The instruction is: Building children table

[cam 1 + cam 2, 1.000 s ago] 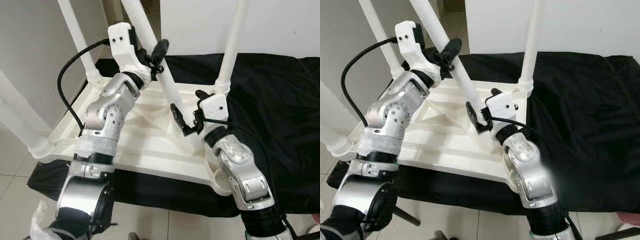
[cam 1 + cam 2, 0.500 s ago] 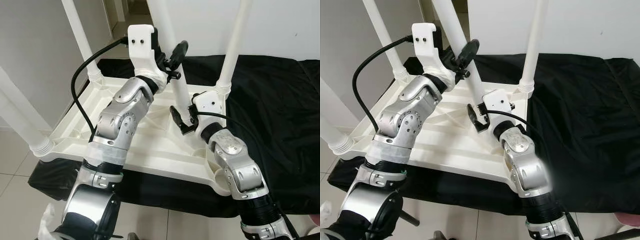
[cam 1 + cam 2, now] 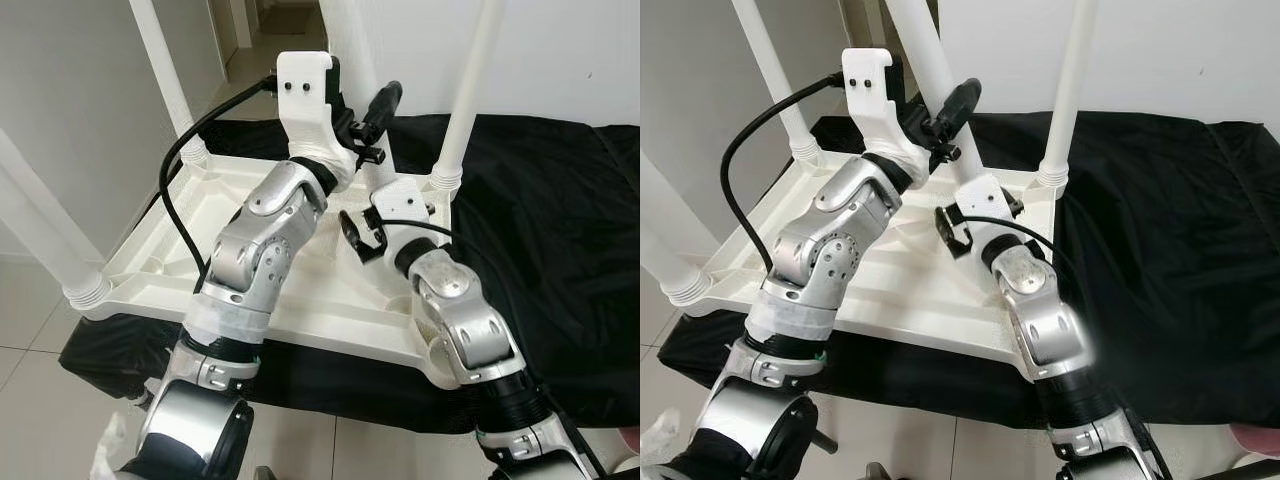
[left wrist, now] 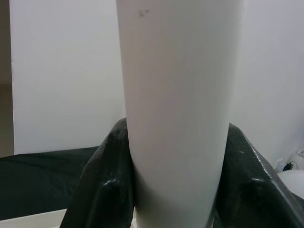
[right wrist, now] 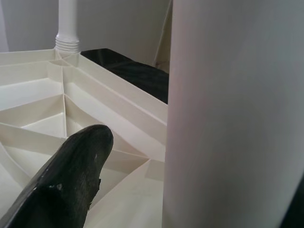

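Nearest, at 6 o'clock: two silver arms reaching up over the upturned white table [image 3: 150,270], lying underside-up on a black cloth [image 3: 560,220]. Just beyond, near centre: right gripper [image 3: 362,236] low at the base of the loose white leg [image 3: 925,50]; one black finger [image 5: 66,185] beside the tube, the other hidden, so cannot tell whether jaws grip or stand released. Farther, toward 12 o'clock: left gripper [image 3: 372,108] higher on the same leg, jaws clenched around it, fingers [image 4: 102,185] pressing both sides. Farthest: three fitted legs upright at the corners, at 9, 11 and 1 o'clock.
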Robot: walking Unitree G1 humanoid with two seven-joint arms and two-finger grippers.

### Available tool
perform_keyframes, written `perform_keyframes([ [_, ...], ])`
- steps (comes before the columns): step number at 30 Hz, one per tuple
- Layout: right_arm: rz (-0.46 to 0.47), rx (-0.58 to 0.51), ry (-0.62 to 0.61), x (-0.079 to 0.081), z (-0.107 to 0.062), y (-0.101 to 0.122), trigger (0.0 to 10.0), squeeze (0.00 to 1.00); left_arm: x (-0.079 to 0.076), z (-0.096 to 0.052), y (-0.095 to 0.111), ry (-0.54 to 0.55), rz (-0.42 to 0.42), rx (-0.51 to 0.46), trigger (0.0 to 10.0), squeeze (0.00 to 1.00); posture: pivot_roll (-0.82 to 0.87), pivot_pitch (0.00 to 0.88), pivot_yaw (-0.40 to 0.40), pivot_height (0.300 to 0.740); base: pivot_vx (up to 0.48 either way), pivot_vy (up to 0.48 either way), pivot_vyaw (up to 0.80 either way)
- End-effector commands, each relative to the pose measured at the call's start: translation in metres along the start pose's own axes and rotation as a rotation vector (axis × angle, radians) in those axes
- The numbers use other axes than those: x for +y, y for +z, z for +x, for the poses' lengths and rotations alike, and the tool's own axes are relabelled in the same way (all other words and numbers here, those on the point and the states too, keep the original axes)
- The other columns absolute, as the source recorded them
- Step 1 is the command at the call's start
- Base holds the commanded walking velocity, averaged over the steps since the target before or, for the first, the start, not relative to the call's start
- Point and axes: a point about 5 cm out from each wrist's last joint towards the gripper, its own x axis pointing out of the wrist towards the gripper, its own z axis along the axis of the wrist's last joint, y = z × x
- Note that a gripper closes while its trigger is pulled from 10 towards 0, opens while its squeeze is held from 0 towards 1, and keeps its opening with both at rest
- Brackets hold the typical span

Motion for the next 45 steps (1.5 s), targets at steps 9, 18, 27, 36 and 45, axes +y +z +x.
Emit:
perform_keyframes([
  [9,-0.027,0.006,-0.012,0.000,0.006,-0.002,10.0,0.00,-0.007,-0.001,0.003,-0.021,0.019,-0.005,10.0,0.00,-0.09,0.018,0.100,0.740,0.000,0.000,0.00],
  [18,-0.005,0.005,-0.034,-0.001,0.007,-0.003,0.0,0.00,-0.010,-0.001,0.001,-0.036,0.016,0.005,10.0,0.00,-0.08,0.017,0.111,0.740,0.000,0.000,0.00],
  [27,0.009,0.008,-0.045,0.000,0.006,-0.005,0.0,0.00,-0.014,-0.001,-0.001,-0.061,0.028,0.025,10.0,0.00,-0.08,0.020,0.120,0.740,0.000,0.000,0.00],
  [36,0.057,0.026,-0.062,0.006,0.004,-0.005,10.0,0.00,-0.018,-0.004,-0.003,-0.099,-0.008,0.035,10.0,1.00,-0.09,0.035,0.119,0.740,0.000,0.000,0.00],
  [45,0.100,0.021,-0.088,0.006,0.008,-0.004,10.0,0.00,-0.016,0.002,0.003,-0.090,0.031,0.017,10.0,0.00,-0.08,0.008,0.127,0.740,0.000,0.000,0.00],
])
